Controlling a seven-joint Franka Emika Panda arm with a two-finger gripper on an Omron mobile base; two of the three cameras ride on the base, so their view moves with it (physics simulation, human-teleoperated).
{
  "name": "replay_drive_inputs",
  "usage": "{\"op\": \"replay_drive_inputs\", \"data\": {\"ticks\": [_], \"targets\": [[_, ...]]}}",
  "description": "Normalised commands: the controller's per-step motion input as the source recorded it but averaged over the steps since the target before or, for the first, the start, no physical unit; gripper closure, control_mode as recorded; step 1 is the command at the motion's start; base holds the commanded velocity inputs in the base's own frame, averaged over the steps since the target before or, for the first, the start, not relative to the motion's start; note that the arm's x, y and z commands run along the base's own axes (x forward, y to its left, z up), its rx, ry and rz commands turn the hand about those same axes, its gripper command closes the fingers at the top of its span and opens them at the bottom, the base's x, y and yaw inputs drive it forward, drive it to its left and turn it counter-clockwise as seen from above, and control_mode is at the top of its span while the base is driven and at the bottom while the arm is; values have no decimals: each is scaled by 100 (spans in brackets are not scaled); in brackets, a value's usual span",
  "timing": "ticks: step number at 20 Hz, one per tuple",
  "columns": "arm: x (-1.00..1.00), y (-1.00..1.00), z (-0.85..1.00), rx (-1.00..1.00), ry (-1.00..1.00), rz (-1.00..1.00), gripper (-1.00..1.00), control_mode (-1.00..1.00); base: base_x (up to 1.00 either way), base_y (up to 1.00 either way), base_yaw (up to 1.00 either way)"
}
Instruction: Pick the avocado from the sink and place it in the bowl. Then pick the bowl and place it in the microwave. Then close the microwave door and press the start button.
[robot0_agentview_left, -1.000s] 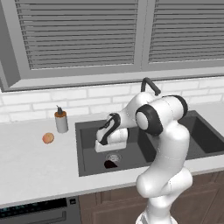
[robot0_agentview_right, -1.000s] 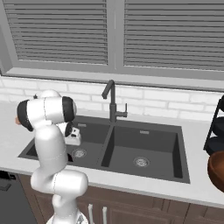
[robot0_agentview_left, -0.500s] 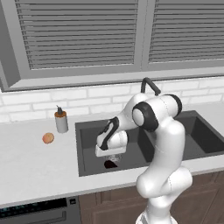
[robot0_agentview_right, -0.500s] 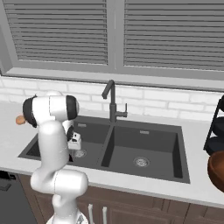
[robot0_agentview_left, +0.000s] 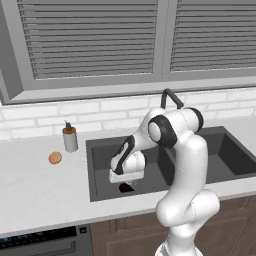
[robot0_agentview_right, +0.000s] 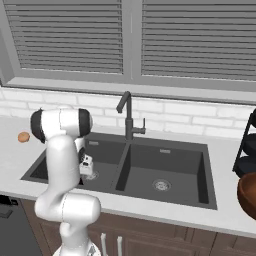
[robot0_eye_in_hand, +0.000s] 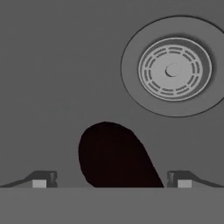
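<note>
The near-black avocado (robot0_eye_in_hand: 113, 155) lies on the floor of the left basin of the dark grey sink (robot0_agentview_left: 100, 150); in the left base view the avocado (robot0_agentview_left: 125, 188) peeks out just under the hand. My gripper (robot0_eye_in_hand: 111, 180) hangs low over it, open, with one fingertip (robot0_eye_in_hand: 41, 179) on each side of the fruit and not touching it. From the right the gripper (robot0_agentview_right: 86, 171) is down inside the left basin of the sink (robot0_agentview_right: 200, 150). The reddish-brown bowl (robot0_agentview_right: 248, 194) shows at the right edge on the counter. The microwave is out of view.
A round steel drain (robot0_eye_in_hand: 174, 70) sits beyond the avocado. The black curved faucet (robot0_agentview_right: 128, 115) rises behind the divider. An orange fruit (robot0_agentview_left: 55, 158) and a small dispenser bottle (robot0_agentview_left: 70, 138) stand on the left counter. A dark wire rack (robot0_agentview_right: 248, 145) is at the right.
The arm has lowered the hand deeper into the left basin, down onto the avocado. The jaws have stayed open.
</note>
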Motion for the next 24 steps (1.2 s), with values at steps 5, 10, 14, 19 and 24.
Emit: {"op": "replay_drive_inputs", "data": {"ticks": [5,10,14,19,24], "targets": [[0,0,-32,0,0,0,-100,-100,0,0,0],[0,0,-31,0,0,1,-100,-100,0,0,0],[0,1,-29,0,0,3,-100,-100,0,0,0],[-19,11,-12,0,0,2,100,-100,0,0,0],[-54,1,28,1,0,0,100,-100,0,0,0]]}}
